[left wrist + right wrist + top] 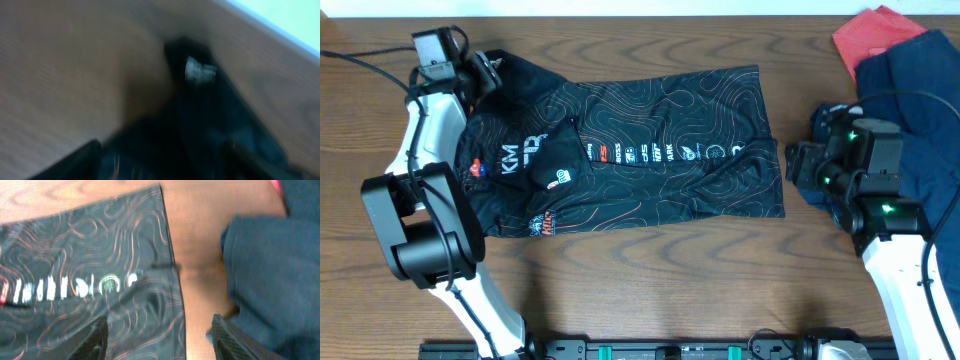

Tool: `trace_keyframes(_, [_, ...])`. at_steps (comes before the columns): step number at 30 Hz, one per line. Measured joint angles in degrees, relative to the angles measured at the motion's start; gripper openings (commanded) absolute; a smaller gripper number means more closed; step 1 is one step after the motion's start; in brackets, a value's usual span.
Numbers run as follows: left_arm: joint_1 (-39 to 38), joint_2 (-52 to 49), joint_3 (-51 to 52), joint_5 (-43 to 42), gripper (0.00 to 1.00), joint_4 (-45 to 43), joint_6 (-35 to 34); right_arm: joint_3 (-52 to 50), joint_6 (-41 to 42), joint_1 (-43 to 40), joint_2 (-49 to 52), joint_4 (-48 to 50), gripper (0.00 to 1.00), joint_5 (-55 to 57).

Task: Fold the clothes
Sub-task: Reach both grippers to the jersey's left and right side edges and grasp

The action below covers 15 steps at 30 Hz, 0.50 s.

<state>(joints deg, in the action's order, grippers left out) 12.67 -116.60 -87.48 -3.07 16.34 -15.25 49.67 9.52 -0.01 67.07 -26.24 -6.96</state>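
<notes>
The jersey (620, 150) is lying flat from the middle of the table (650, 280) toward its far-left corner. The right gripper (160, 330) is hovering part open over the right hem. The left gripper (485, 68), at the far shoulder, is opening. Folding is seemingly just starting; the next move is calling for a pinch on that hem.

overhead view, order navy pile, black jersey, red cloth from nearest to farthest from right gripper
1-2. black jersey, edge beside the right gripper, and navy pile, its other side: too close to call
3. red cloth, far corner
</notes>
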Motion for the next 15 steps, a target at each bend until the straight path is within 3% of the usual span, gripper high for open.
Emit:
trace_keyframes(5, [-1.03, 0.00, 0.02, -0.90, 0.79, 4.31, 1.01, 3.39, -1.99, 1.70, 6.67, 2.80, 0.70, -0.04])
trace_keyframes(9, [-1.14, 0.00, 0.02, -1.07, 0.80, 2.84, 1.77, 11.43, -4.68, 5.03, 17.31, 2.91, 0.84, 0.39])
trace_keyframes(15, [-1.14, 0.00, 0.02, -1.09, 0.80, -0.61, 2.01, 24.83, -7.63, 6.73, 32.81, 7.58, 0.93, 2.47])
